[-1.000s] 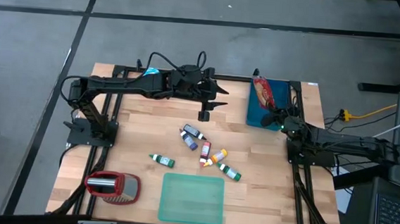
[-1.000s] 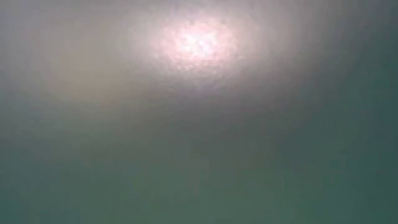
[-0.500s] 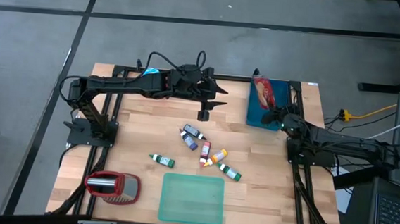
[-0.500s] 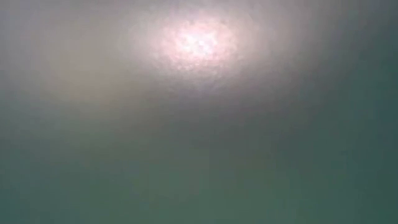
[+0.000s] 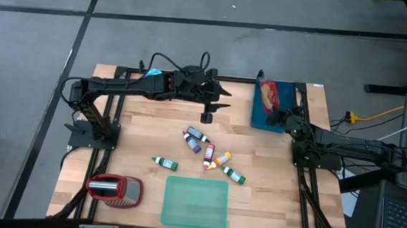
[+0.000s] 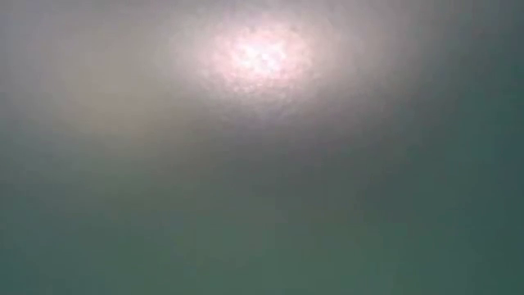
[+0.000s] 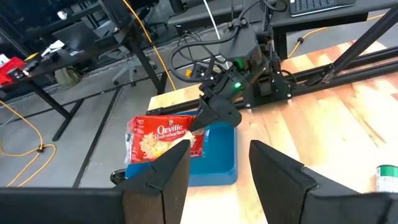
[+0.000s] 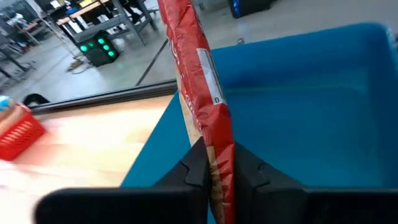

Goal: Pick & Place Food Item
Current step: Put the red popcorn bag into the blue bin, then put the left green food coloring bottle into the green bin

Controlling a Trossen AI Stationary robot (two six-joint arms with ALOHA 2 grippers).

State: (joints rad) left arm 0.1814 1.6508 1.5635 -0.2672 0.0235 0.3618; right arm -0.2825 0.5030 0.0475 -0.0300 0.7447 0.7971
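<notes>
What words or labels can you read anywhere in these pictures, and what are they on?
"Orville Redenbacher's": on the red popcorn bag in the blue bin.
Small bottles on the table: labels too small to read.
Barcode strip on the bag's edge: unreadable.

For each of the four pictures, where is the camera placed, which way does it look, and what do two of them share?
High view: above, straight down on the table and both arms.
Low view: only a grey-green blur; nothing of the robot shows.
Left wrist view: past the left gripper, jaws apart, toward the blue tray.
Right wrist view: along the right gripper, jaws pinching the popcorn bag.
Shared: popcorn bag, tray.
</notes>
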